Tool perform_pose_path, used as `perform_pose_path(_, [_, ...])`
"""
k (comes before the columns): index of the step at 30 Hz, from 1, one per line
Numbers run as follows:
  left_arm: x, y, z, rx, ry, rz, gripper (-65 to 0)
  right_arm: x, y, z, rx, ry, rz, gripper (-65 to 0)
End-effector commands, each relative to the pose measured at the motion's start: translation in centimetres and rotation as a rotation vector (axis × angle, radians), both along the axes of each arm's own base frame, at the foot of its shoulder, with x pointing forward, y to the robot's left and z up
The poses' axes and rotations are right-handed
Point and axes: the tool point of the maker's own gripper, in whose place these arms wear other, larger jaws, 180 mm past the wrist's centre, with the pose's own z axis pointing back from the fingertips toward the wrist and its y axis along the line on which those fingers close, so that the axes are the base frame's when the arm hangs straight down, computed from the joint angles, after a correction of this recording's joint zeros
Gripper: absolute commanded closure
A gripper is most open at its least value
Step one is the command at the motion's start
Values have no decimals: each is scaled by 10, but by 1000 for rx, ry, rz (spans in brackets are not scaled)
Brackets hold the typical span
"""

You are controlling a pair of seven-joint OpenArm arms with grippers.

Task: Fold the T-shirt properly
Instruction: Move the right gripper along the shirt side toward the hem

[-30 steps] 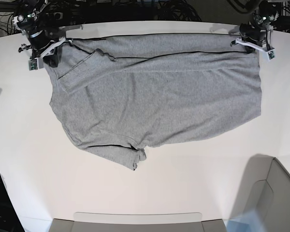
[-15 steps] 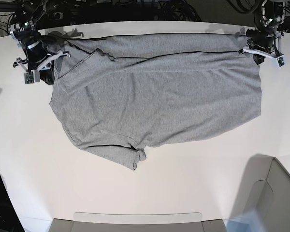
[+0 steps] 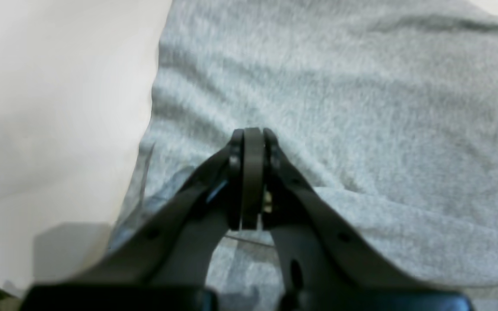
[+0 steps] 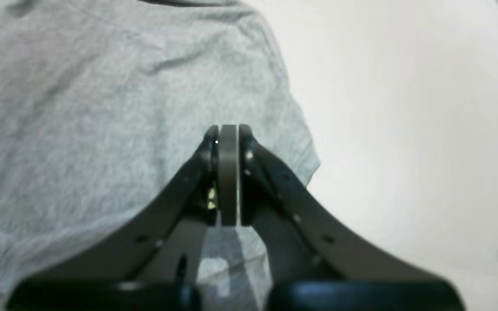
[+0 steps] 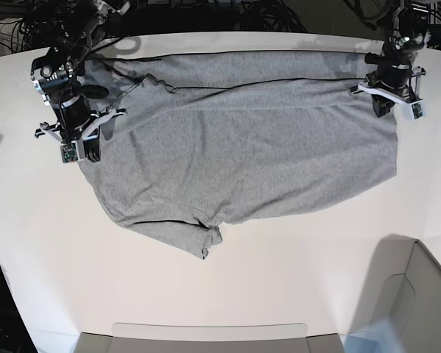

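The T-shirt (image 5: 235, 147) lies flat on the worktop (image 5: 279, 279), long axis left-right, a sleeve pointing near. Both hands, left (image 3: 252, 134) and right (image 4: 228, 129), are closed tight, gripping nothing.

The right gripper (image 5: 79, 151) now sits farther from the far-left corner of the white tabletop (image 5: 279, 279), closer to the near edge, over the side edge of the heather-grey cotton T-shirt (image 5: 242, 147). The left gripper (image 5: 393, 107) is slightly nearer the near edge too.
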Motion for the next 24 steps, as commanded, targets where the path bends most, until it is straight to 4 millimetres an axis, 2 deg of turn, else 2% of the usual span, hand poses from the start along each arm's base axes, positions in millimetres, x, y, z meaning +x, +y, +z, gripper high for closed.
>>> perform_pose_path(1, [7,1,10,19,-37,-15,0,15,-2,20,-5,-74,0,-9])
perform_pose_path(5, [6,0,9,11,-37,-7,0,45,-5,20,-15,-76,-3,-8])
perform_pose_path(7, [3,-4,6,-15,-39,18,0,63,-15,20,-61,-58,-11,-8])
perform_pose_path(10, [4,-12,2,-50,-48,40,0,88,-27,11,-90,-10,-10,-8])
perform_pose_path(14, [2,-21,-2,-93,-54,74,0,106,-41,-6,-84,54,0,-8])
perform_pose_path(18, [0,-26,-5,-115,-54,91,0,113,-43,-38,-42,151,28,-8])
perform_pose_path(20, [-1,-28,-6,-126,-54,99,0,110,-43,-55,-41,204,53,-8])
perform_pose_path(24, [-2,-31,-8,-137,-53,108,0,99,-37,-74,-40,259,80,-8])
